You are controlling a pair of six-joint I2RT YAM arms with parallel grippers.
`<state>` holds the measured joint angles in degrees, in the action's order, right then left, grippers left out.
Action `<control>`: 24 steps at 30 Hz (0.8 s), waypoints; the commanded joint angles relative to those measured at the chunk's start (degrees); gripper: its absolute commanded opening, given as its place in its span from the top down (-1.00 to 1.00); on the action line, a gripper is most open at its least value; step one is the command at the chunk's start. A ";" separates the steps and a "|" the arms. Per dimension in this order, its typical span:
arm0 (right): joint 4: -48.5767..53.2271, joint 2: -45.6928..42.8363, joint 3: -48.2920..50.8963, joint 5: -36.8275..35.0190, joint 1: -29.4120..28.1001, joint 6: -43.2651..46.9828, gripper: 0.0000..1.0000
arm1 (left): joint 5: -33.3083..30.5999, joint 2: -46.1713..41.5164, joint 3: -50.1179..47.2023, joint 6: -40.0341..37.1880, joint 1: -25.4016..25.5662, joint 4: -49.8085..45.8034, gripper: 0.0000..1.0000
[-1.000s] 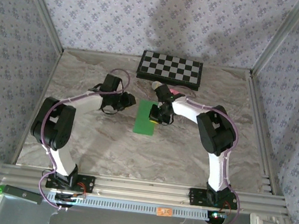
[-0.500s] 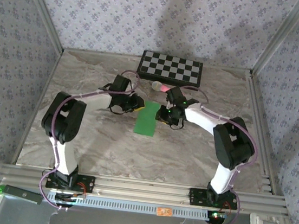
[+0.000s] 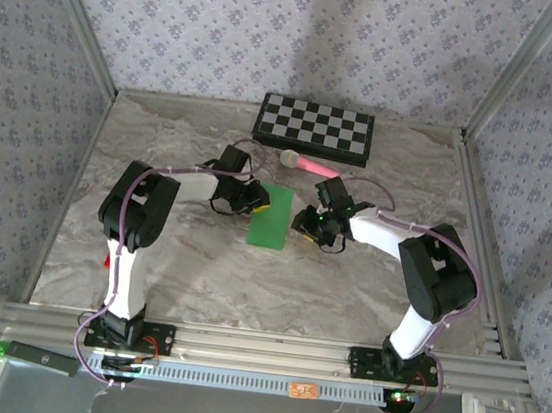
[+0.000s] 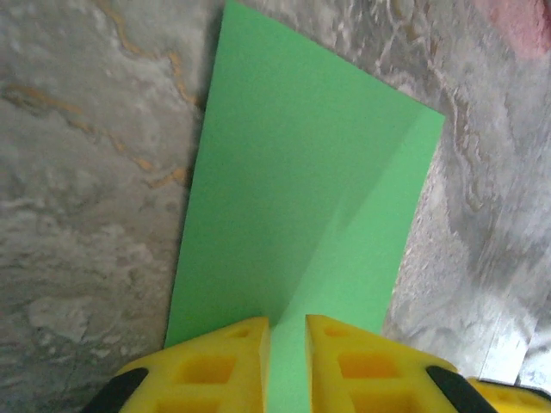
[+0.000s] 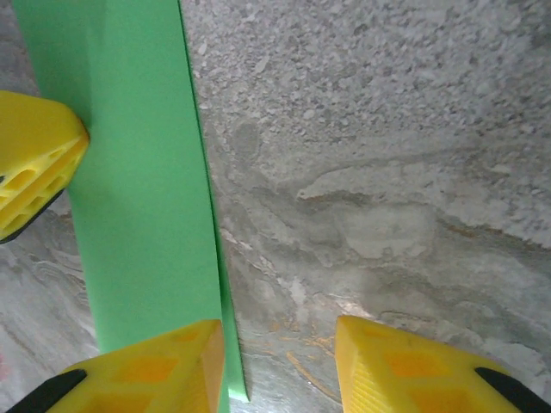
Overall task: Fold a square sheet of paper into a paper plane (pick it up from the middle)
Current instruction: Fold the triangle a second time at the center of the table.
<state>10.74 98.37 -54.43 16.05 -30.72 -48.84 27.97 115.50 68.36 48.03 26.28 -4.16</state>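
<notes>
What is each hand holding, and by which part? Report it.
The right hand is open, holding nothing. The left hand is nearly shut at the edge of the green paper; whether it grips cannot be told.

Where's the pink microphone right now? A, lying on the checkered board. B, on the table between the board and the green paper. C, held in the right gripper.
B: the microphone lies on the table just in front of the board, beyond the paper, and the right gripper is open and holds nothing.
</notes>
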 commanded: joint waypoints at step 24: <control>-8.96 3.98 3.55 12.79 -3.50 -7.39 0.23 | -7.23 -3.45 -8.37 9.10 0.61 3.79 0.67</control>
<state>2.33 100.82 -50.41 26.83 -33.01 -56.14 22.87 111.83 61.65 56.90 26.74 2.61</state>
